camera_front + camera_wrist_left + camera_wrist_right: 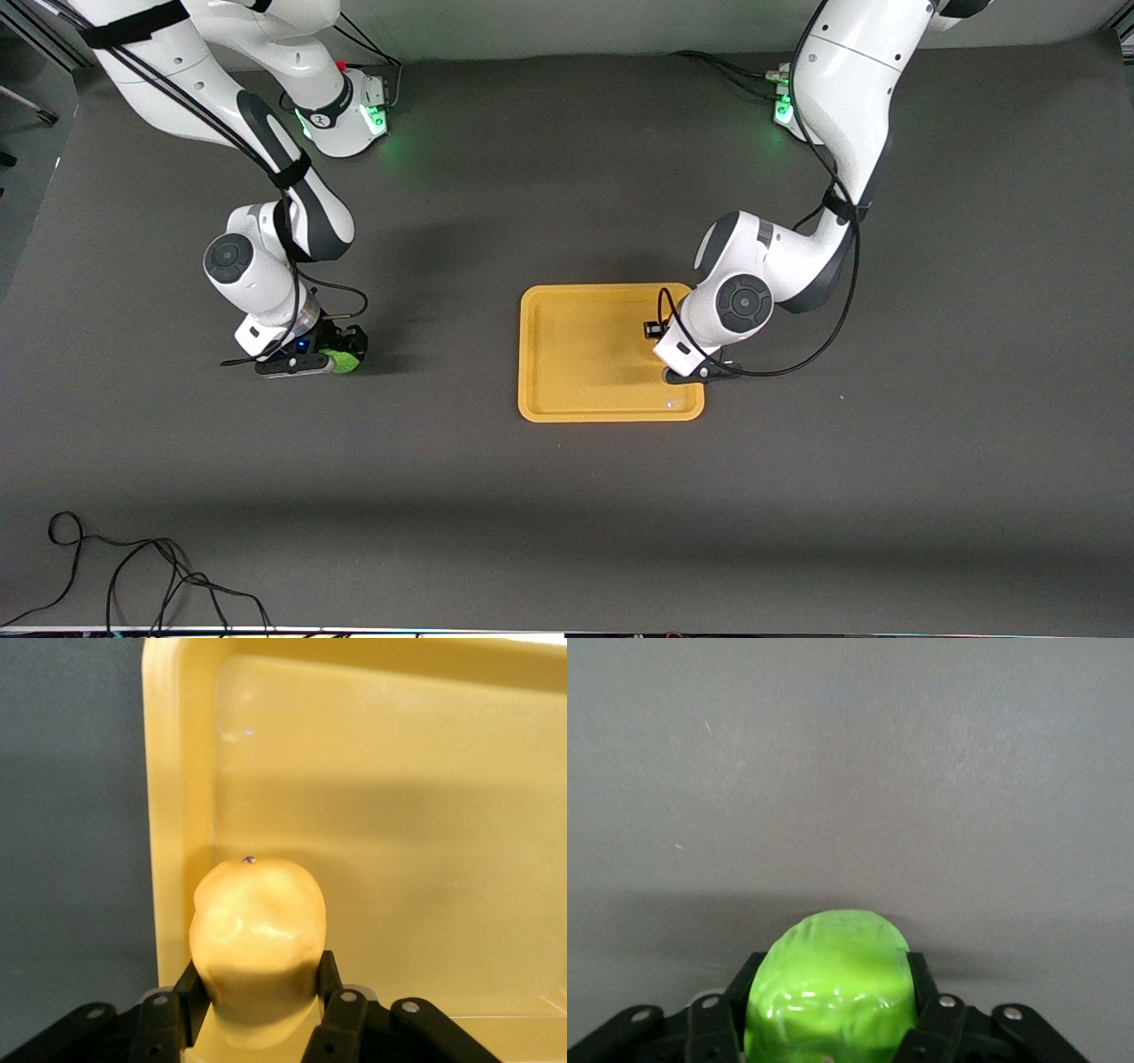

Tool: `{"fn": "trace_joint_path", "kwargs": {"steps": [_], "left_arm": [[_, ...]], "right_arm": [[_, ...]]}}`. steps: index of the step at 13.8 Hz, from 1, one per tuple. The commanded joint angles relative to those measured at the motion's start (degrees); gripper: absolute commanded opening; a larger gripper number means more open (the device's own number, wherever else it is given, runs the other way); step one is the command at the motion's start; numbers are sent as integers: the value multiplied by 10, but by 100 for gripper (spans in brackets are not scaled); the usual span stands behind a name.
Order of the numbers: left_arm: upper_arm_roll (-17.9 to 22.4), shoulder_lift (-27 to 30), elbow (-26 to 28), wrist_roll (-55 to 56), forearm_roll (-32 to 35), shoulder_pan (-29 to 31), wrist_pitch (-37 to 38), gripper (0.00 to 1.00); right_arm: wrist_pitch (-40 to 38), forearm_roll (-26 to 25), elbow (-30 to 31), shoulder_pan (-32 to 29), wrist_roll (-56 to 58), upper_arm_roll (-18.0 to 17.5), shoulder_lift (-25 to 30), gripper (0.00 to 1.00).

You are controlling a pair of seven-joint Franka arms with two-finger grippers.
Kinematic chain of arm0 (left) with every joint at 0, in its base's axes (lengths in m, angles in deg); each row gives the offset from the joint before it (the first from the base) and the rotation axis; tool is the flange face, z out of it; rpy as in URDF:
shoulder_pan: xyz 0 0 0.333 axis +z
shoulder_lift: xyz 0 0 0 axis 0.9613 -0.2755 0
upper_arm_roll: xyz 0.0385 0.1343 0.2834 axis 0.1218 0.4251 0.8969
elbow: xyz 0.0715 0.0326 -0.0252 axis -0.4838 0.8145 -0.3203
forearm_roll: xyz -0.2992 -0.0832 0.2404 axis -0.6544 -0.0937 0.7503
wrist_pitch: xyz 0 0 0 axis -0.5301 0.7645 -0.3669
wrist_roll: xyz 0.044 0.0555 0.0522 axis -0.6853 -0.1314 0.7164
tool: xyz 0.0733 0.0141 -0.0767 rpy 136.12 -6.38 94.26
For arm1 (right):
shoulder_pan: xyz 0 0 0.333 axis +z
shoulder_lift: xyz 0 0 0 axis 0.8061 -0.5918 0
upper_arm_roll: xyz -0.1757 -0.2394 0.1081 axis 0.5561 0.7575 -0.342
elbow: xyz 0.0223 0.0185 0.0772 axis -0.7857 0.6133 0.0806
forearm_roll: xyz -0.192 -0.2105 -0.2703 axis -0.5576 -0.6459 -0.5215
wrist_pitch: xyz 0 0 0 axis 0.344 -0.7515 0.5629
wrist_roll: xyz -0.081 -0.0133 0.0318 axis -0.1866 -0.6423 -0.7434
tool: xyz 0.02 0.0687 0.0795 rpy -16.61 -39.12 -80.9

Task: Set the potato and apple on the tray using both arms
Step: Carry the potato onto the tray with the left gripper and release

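Observation:
The orange-yellow tray (pixel 576 354) lies mid-table. My left gripper (pixel 695 370) is over the tray's end toward the left arm, about midway along that end. In the left wrist view the gripper (pixel 257 979) is shut on the yellow-tan potato (pixel 257 926), held low over the tray floor (pixel 399 815) beside its rim. The wrist hides the potato in the front view. My right gripper (pixel 332 354) is low over the bare table toward the right arm's end, shut on the green apple (pixel 343 360). The right wrist view shows the gripper (pixel 828 979) with the apple (pixel 833 966) between its fingers.
The dark grey table (pixel 567 496) stretches between the apple and the tray. A loose black cable (pixel 133 576) lies at the table edge nearest the front camera, toward the right arm's end. The green-lit arm bases (pixel 354 115) stand along the table's edge farthest from the camera.

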Motion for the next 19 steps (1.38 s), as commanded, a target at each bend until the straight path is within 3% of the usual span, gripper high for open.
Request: {"fn": "trace_joint_path", "kwargs": {"steps": [1, 4, 6, 9, 11, 15, 17, 19], "left_arm": [[8, -6, -9, 13, 5, -12, -5, 55], [9, -6, -10, 13, 13, -11, -5, 72], [9, -5, -10, 12, 34, -12, 0, 98], [10, 1, -10, 14, 47, -7, 7, 99], [14, 45, -10, 14, 47, 2, 44, 99], [25, 195, -11, -32, 85, 62, 190, 100], [25, 258, -10, -110, 119, 109, 223, 100], [25, 313, -10, -184, 121, 168, 249, 100]], "right_arm": [[-141, 1, -66, 3, -2, 1, 60, 52], [-367, 2, -207, 3, -4, 1, 85, 52], [-482, 2, -300, 4, -11, 3, 85, 52], [-609, 2, -401, 4, -10, 3, 93, 52], [-635, 2, -435, 5, -11, 0, 93, 52], [-635, 2, -454, 30, -46, -2, 85, 52], [-632, 2, -473, 75, -104, -2, 75, 52], [-631, 2, -527, 132, -193, -2, 31, 52]]}}
